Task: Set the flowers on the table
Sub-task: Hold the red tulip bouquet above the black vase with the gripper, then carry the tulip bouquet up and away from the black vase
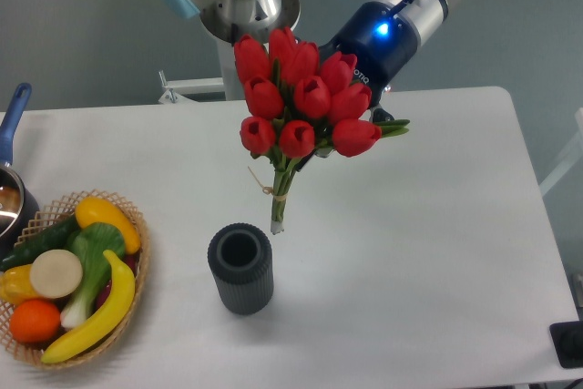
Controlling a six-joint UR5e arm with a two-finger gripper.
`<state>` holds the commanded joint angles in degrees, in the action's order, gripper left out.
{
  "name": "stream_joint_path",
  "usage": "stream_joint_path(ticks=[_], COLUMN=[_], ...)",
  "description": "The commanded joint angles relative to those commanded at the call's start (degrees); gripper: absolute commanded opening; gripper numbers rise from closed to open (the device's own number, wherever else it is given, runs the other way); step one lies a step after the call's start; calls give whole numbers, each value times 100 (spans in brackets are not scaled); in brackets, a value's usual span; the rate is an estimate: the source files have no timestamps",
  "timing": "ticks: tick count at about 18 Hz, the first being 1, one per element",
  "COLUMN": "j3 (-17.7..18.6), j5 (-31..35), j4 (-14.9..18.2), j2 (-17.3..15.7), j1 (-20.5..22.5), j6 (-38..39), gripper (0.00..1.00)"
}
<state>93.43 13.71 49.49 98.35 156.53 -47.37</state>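
The flowers [301,97], a bunch of red tulips with green stems tied with thin string, hang upright in the air above the white table [428,225]. The stem ends are just above and behind the rim of the dark grey ribbed vase [240,269], which stands empty on the table. My gripper [357,88] reaches in from the upper right behind the blooms and is shut on the bunch. Its fingertips are hidden by the tulip heads. A blue light glows on the wrist.
A wicker basket [137,225] with toy fruit and vegetables sits at the front left. A pot with a blue handle [11,125] is at the left edge. The arm's base column [239,6] stands behind the table. A dark object [569,345] is at the front right corner.
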Motion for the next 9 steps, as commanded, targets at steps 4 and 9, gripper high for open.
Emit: stream_joint_path(ticks=[4, 9], j3=[70, 351], j5=[1262, 2134], j4=[-18, 0], j2=[-96, -483], j1=[62, 290], j6=[-35, -53], gripper=[51, 52])
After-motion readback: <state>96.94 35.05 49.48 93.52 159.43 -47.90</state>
